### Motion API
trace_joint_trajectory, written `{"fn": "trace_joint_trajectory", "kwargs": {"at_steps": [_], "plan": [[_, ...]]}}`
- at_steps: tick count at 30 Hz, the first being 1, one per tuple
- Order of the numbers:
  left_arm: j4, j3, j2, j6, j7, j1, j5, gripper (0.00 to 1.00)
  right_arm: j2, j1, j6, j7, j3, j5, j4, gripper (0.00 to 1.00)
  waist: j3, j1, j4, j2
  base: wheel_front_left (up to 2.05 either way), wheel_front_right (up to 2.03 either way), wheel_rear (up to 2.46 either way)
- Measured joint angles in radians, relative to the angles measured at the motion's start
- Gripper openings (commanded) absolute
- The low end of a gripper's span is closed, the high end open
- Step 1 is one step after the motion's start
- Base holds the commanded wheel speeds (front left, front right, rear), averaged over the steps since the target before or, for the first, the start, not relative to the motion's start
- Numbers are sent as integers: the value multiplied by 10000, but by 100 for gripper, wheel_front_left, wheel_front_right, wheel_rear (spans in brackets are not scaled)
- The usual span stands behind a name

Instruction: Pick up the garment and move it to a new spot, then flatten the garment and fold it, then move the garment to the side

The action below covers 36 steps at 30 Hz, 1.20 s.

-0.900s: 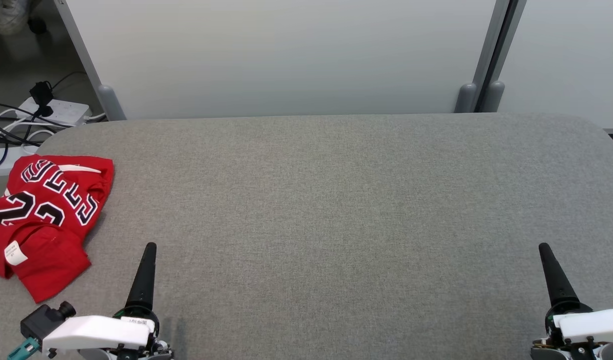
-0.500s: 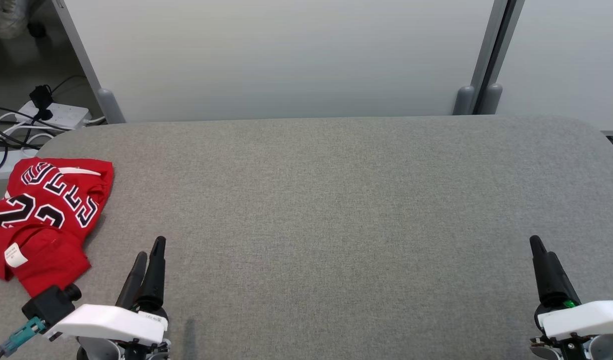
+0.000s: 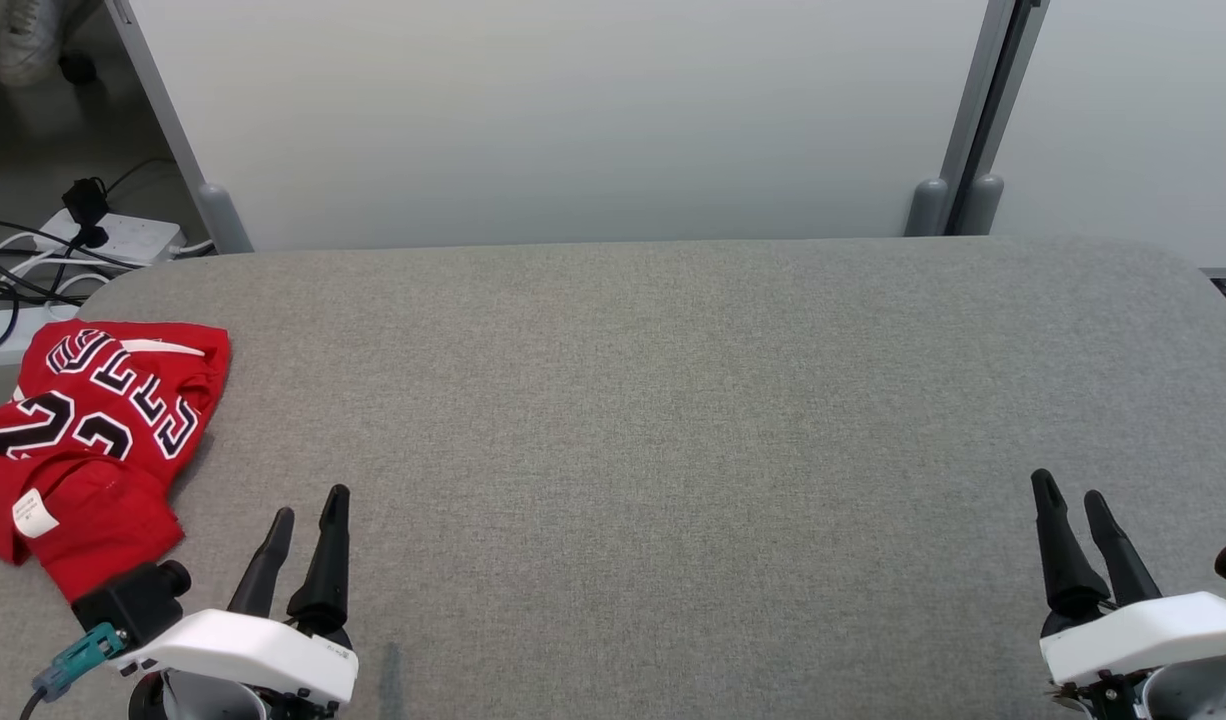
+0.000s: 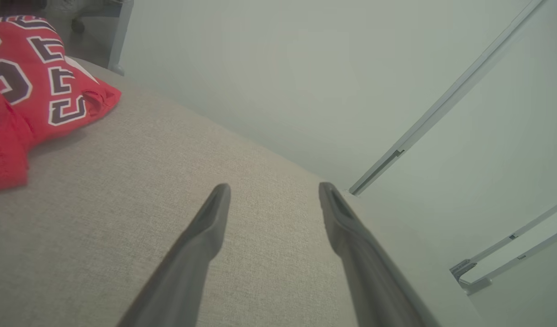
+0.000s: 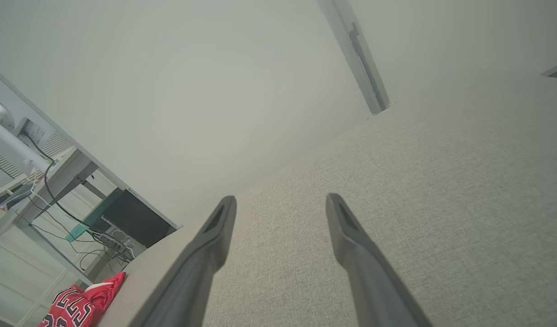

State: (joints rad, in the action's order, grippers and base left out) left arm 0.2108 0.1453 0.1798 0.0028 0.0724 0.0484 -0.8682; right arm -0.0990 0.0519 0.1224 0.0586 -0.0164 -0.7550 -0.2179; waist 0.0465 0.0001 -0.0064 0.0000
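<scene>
Both have turned — left gripper (image 3: 311, 502) and right gripper (image 3: 1066, 486) wide, empty. Shirt (image 3: 93, 420) sits at the table (image 3: 673, 400) edge — a careless pull could drag it off.

Your head camera looks forward and down across the grey table (image 3: 673, 380) to the white wall (image 3: 573, 110). Each wrist camera rides low, close over the table, sighting along the left gripper (image 4: 274, 186) or right gripper (image 5: 280, 197) (horizons tilted). All three catch the red garment (image 3: 93, 420).
</scene>
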Motion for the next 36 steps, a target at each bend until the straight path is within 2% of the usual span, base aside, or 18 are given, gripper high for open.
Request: {"fn": "trace_joint_trajectory", "kwargs": {"at_steps": [14,36], "plan": [[479,380,259,337,451,-1,1427,100,-10,-12,2,458,40,2105,-328,100,127,0,-19,0,0,0,0],[1187,779,399,430,1049,2,2721,100,36,-13,8,1097,29,4397,-934,100,230,0,-17,0,0,0,0]]}}
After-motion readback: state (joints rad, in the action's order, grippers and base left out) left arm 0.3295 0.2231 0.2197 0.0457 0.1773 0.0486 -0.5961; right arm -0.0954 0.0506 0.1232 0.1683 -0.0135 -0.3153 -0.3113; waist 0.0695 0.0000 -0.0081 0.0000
